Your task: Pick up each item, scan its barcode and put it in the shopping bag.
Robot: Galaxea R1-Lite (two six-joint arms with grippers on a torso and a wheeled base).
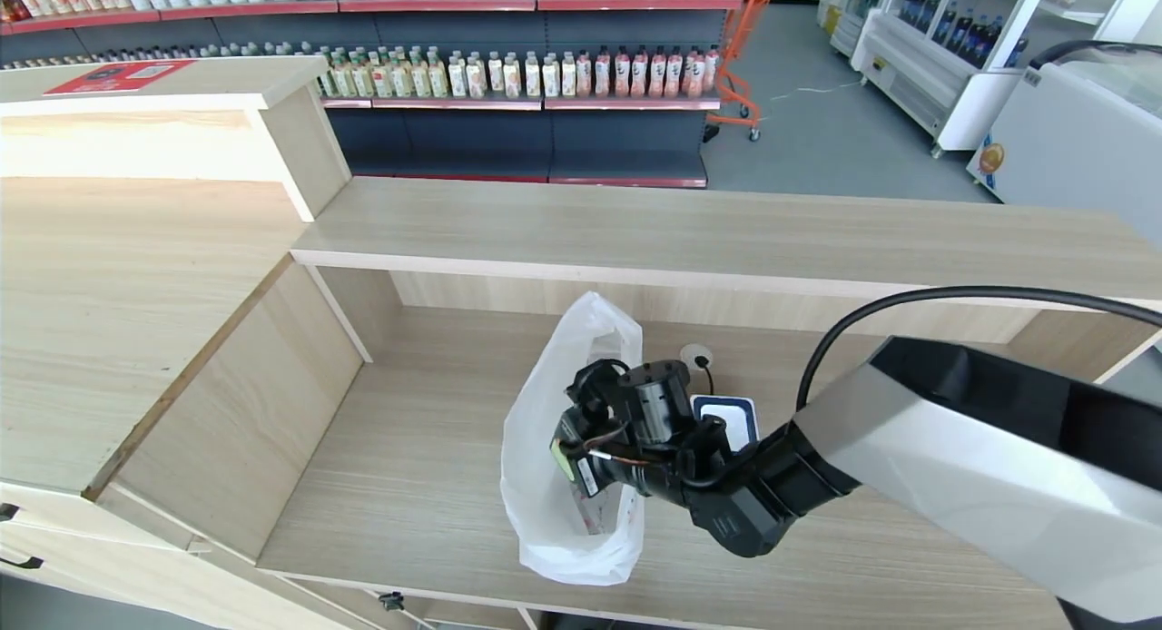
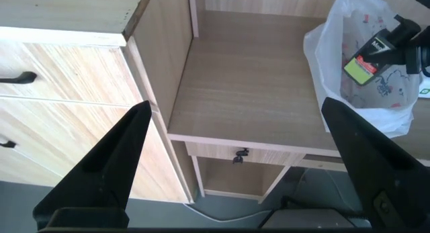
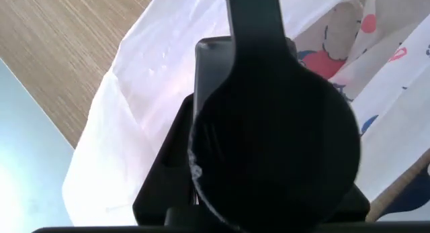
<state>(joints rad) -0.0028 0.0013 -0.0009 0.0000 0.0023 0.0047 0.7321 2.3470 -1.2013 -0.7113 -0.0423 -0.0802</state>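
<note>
One dark, green-labelled item [image 2: 363,62] is gripped by the right claw [image 1: 572,459] inside the white shopping bag [image 1: 543,530] on the surface [image 1: 399,485]; the left claw [image 2: 235,107] is opened wide, empty.

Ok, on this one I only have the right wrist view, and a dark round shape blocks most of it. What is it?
Observer: It looks like a black item with a green label, held by the right gripper at the mouth of the shopping bag.
Operator: Where is the scanner?
Observer: The white and blue scanner lies on the counter beside the bag, just to its right.
Operator: And the left arm?
Observer: The left gripper is open, near the counter's front edge, apart from the bag.
</note>
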